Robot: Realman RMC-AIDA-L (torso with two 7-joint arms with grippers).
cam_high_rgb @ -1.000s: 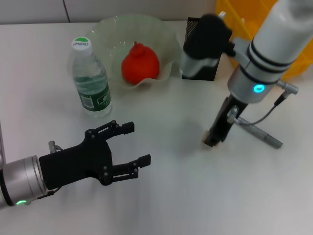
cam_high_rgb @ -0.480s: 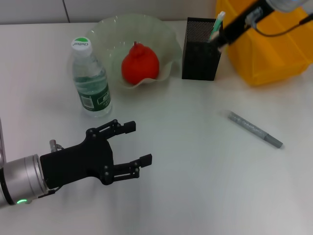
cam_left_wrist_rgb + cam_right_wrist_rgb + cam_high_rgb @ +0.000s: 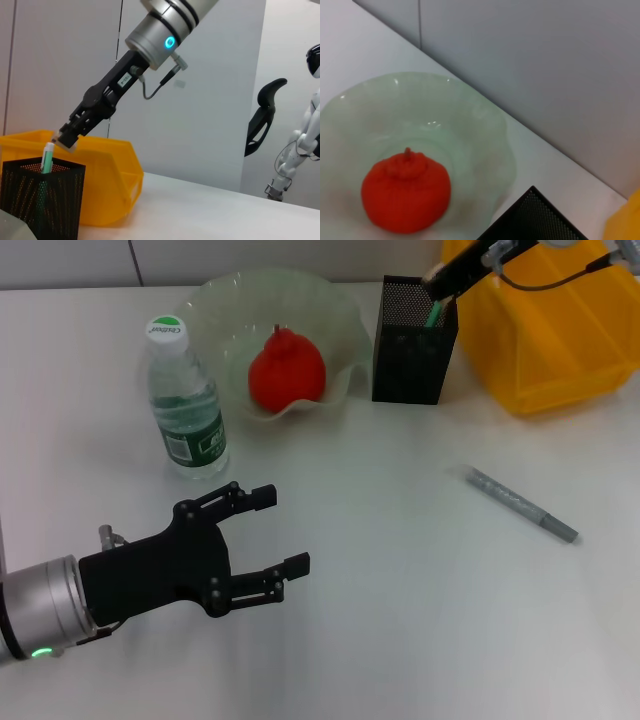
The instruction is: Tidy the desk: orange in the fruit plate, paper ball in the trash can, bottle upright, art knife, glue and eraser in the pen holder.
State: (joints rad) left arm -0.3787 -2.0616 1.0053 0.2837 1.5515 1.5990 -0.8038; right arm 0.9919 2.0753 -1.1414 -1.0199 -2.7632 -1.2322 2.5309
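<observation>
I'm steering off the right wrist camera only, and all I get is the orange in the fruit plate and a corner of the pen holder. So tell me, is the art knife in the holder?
Observer: Yes. The art knife stands in the pen holder with its top poking out, and the right gripper is right at its tip.
Operator: And the glue?
Observer: The glue lies flat on the desk, to the right of the open left gripper.

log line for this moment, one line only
right gripper above pen holder, art knife in it | left gripper open, idle over desk | glue on desk | orange in fruit plate | bottle upright
</observation>
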